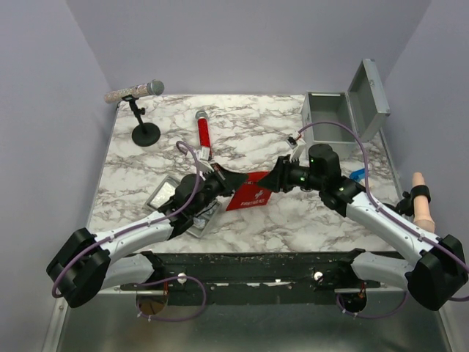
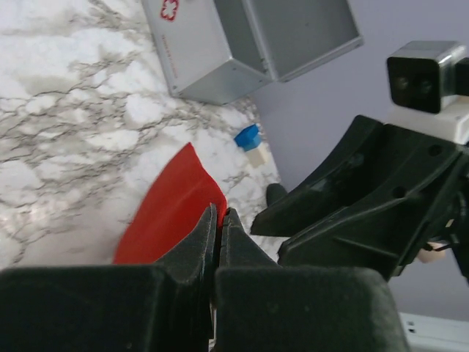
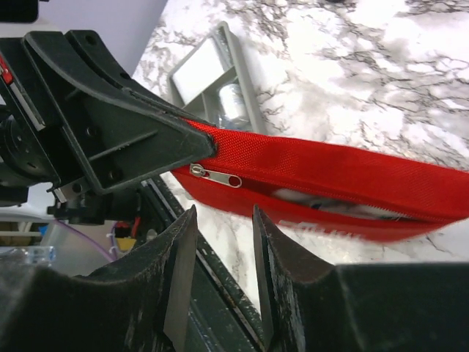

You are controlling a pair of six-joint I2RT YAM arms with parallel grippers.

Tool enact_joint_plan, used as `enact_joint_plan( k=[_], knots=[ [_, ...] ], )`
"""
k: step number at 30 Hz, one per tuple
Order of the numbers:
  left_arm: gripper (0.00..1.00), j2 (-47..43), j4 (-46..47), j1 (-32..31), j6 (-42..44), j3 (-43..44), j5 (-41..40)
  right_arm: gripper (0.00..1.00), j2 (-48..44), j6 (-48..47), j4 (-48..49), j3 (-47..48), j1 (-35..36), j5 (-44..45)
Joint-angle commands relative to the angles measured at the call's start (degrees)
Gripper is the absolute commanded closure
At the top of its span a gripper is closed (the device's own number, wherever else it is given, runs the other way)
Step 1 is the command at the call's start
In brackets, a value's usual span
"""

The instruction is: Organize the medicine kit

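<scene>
Top external view: the medicine kit [image 1: 326,117] stands at the upper right of the marble table [image 1: 146,158], just beyond the right arm. Its hinged lid [image 1: 368,95] is thrown back and stands upright. At the centre of the frame a red zip pouch [image 1: 249,194] lies between the two claws.

The left claw [image 1: 233,178] is pinched tight on the pouch's left end. In the left wrist view its pads are pressed together at the edge of the red fabric.

In the right wrist view the right claw [image 3: 221,227] stands partly open with nothing between its fingers. It is just short of the pouch's long edge and near the zip pull [image 3: 216,176], which sits at the end the left claw holds. Something pale shows along the zip line.

A shallow grey tray [image 3: 238,73] lies beyond the pouch at the upper left of that view, with white things in its compartments. A small blue and white item [image 1: 357,174] lies right of centre, below the kit. A microphone on a black stand [image 1: 139,95] is at the upper left, and a red-handled one [image 1: 203,133] lies flat at upper centre.
</scene>
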Motion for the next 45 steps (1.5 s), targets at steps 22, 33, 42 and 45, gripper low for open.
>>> enact_joint_plan(
  k=[22, 33, 42, 45],
  knots=[
    [1.00, -0.2, -2.2, 0.2, -5.5, 8.3, 1.2, 0.53, 0.2, 3.2, 5.7, 2.6, 0.4, -4.1],
    [1.00, 1.9, -5.6, -1.4, -4.6, 11.9, -2.3, 0.54, 1.6, 4.9, 5.6, 3.3, 0.4, -3.1],
    [1.00, 2.9, -6.8, -2.8, -3.4, 13.4, -4.1, 0.62, 2.1, 6.8, 6.9, 3.6, 0.5, -2.1],
    [1.00, 2.8, -7.0, -3.0, -3.3, 13.4, -4.2, 0.71, 2.3, 7.2, 6.9, 3.7, 0.5, -2.2]
  ],
)
